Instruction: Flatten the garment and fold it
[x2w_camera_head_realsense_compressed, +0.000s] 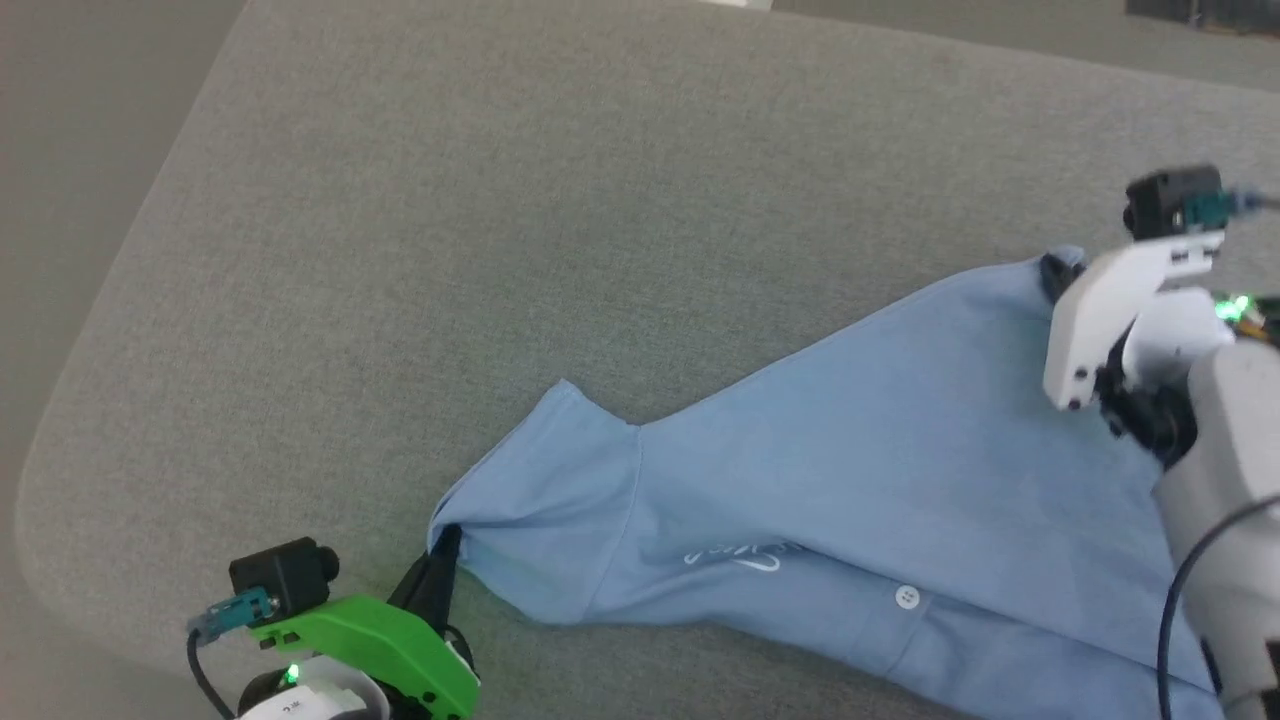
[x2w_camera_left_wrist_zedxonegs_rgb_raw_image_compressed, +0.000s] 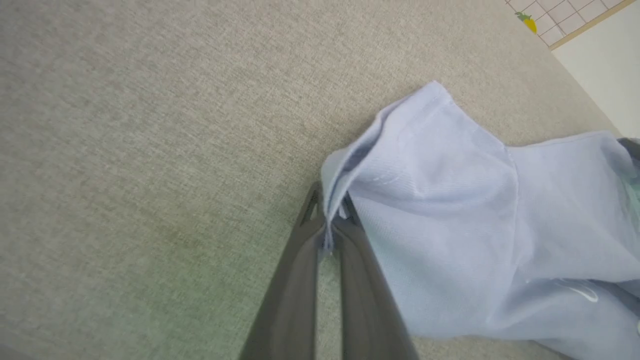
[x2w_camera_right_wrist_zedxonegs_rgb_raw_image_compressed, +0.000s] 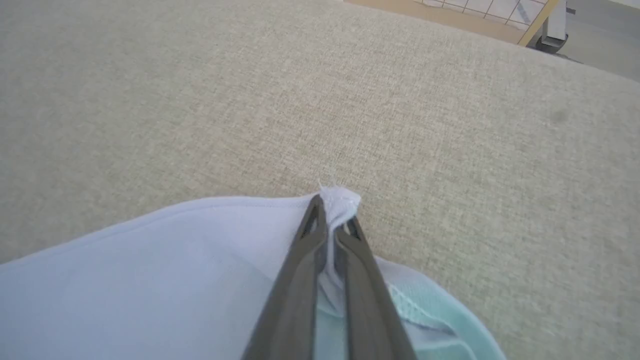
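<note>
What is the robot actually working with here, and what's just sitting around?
In the job:
- light blue polo shirt
- left gripper, pinching a sleeve edge
- right gripper, pinching a corner of the shirt

Just around:
- grey fabric surface under the shirt
- tiled floor far off
- small yellow object on that floor

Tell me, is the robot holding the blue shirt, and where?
Yes, both hold the garment: the left gripper pinches the edge of the sleeve, the right gripper pinches a corner at the far end.
</note>
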